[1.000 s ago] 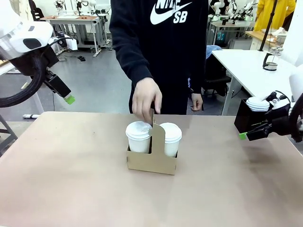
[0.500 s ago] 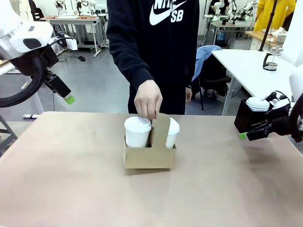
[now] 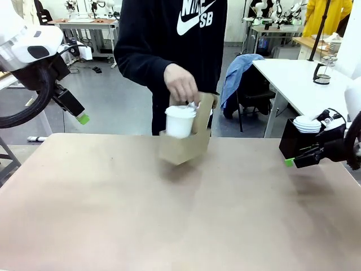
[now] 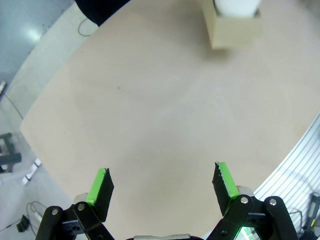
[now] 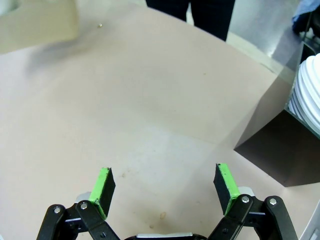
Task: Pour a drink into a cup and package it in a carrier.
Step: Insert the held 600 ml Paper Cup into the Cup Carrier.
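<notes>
The person's hand (image 3: 180,82) holds the carrier (image 3: 183,144) with a lidded cup (image 3: 180,120) tilted above the worktop (image 3: 113,214), between and well apart from the left hand (image 4: 162,182) and right hand (image 5: 165,185), both wide open and empty.

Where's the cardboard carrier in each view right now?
Front view: the carrier is upper centre, lifted off the table and tilted, hanging from the person's hand, with a white lidded cup in it.
Left wrist view: top edge, right of centre, blurred.
Right wrist view: top left corner, blurred.
Shared landmark: the tan table, below the carrier in all three.
</notes>
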You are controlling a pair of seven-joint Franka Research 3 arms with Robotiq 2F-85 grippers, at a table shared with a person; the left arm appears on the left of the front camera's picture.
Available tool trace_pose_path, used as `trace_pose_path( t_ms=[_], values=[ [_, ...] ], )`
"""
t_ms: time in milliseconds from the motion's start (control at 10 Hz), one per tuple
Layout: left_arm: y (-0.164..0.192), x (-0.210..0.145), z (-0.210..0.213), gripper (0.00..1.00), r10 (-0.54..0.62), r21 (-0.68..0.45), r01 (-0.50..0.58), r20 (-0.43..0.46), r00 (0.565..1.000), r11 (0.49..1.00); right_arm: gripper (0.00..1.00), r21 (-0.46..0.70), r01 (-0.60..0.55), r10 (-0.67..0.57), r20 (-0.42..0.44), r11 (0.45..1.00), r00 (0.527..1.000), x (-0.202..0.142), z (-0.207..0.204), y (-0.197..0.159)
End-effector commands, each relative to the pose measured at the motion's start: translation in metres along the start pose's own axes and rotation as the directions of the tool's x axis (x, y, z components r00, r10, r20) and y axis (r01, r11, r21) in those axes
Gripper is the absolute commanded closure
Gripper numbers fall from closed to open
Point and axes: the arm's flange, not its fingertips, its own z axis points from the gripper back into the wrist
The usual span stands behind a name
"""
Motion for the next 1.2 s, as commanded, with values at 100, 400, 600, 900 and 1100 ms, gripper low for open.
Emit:
trace_pose_path(
  t_ms=[100,400,600,900,1100],
  values=[
    [0.0006,-0.0002,0.0010,0.00,0.003,-0.003,-0.003,0.004,1.000,1.000,0.00,-0.003,-0.001,0.001,-0.001,1.000,1.000,0.0003,0.0004,-0.0001],
    [0.0006,-0.0002,0.0010,0.00,0.003,-0.003,-0.003,0.004,1.000,1.000,0.00,-0.003,-0.001,0.001,-0.001,1.000,1.000,0.0003,0.0004,-0.0001],
    [0.0006,-0.0002,0.0010,0.00,0.003,-0.003,-0.003,0.004,1.000,1.000,0.00,-0.003,-0.001,0.001,-0.001,1.000,1.000,0.0003,0.0004,-0.0001],
    [0.0006,-0.0002,0.0010,0.00,0.003,-0.003,-0.003,0.004,1.000,1.000,0.00,-0.003,-0.001,0.001,-0.001,1.000,1.000,0.0003,0.0004,-0.0001],
    [0.0006,-0.0002,0.0010,0.00,0.003,-0.003,-0.003,0.004,1.000,1.000,0.00,-0.003,-0.001,0.001,-0.001,1.000,1.000,0.0003,0.0004,-0.0001]
  ],
)
